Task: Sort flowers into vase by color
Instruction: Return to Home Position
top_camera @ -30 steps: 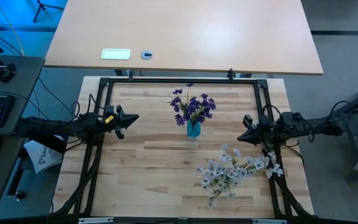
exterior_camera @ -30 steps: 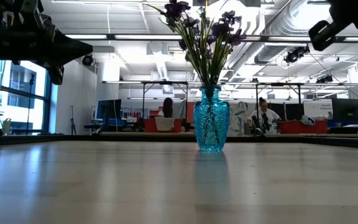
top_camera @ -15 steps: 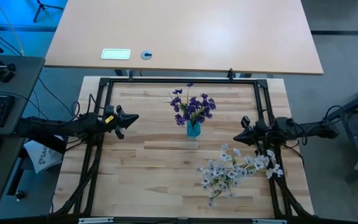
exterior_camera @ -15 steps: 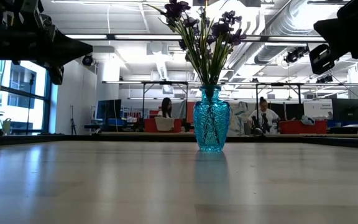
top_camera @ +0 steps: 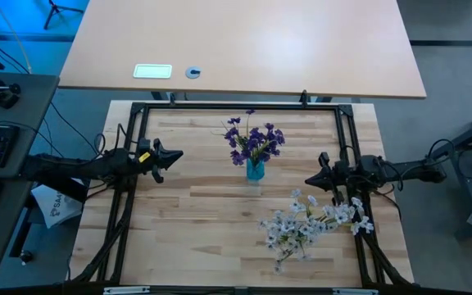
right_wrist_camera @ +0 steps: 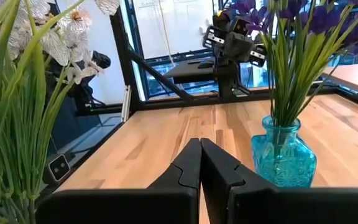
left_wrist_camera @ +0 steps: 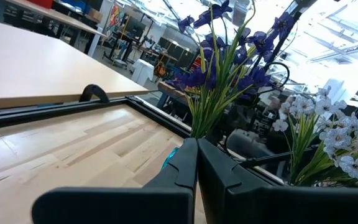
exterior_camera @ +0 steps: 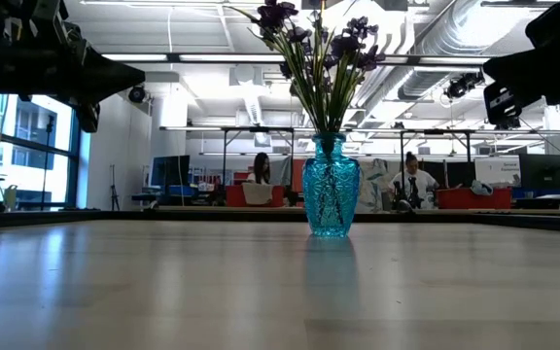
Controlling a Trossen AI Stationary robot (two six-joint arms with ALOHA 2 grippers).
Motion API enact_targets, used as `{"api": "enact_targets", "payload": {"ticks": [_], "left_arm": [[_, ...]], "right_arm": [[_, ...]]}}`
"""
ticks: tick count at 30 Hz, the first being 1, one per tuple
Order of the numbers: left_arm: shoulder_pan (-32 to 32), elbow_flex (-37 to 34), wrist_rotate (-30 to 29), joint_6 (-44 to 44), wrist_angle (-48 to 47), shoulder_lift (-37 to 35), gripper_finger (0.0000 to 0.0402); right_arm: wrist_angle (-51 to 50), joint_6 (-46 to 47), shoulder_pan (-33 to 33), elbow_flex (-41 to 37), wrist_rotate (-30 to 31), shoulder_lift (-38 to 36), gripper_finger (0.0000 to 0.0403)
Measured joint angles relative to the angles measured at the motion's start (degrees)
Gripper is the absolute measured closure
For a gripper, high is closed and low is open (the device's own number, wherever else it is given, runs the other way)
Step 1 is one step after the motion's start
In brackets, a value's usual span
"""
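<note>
blue vase (top_camera: pixel 255 170): upright on the wooden table (top_camera: pixel 195 213), a little beyond the middle, between the two arms.
purple flowers (top_camera: pixel 252 141): gathered in the blue vase, green stems packed into its neck, dark blooms fanned out above the rim.
white flowers (top_camera: pixel 310 221): clustered upright toward the table's right front, well apart from the blue vase and just beside the right gripper; whatever holds the stems too hard to make out from above.
left gripper (top_camera: pixel 179 154): raised over the table's left edge, pointed inward toward the blue vase, fingers pressed together with nothing between them, as seen from its wrist camera.
right gripper (top_camera: pixel 308 182): raised over the table's right side, pointed inward, tips between the blue vase and the white flowers, touching neither; fingers likewise closed flat against each other, empty.
people (exterior_camera: pixel 414 183): two, seated at benches far off in the room behind the table, seen level across the tabletop.
</note>
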Motion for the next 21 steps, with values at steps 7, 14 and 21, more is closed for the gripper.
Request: {"api": "enact_targets", "payload": {"ticks": [7, 14, 21], "left_arm": [[0.0, 0.02, 0.0, 0.0, 0.0, 0.0, 0.0402], [-0.17, 0.02, 0.02, 0.0, -0.14, -1.54, 0.0402], [-0.17, 0.04, 0.02, 0.0, -0.56, -8.9, 0.0402]], "right_arm": [[0.0, -0.2, 0.0, 0.0, 0.01, -0.04, 0.0403], [0.01, -0.23, 0.0, -0.02, 0.0, -0.31, 0.0403], [0.02, -0.24, 0.0, -0.02, 0.0, -0.31, 0.0402]]}}
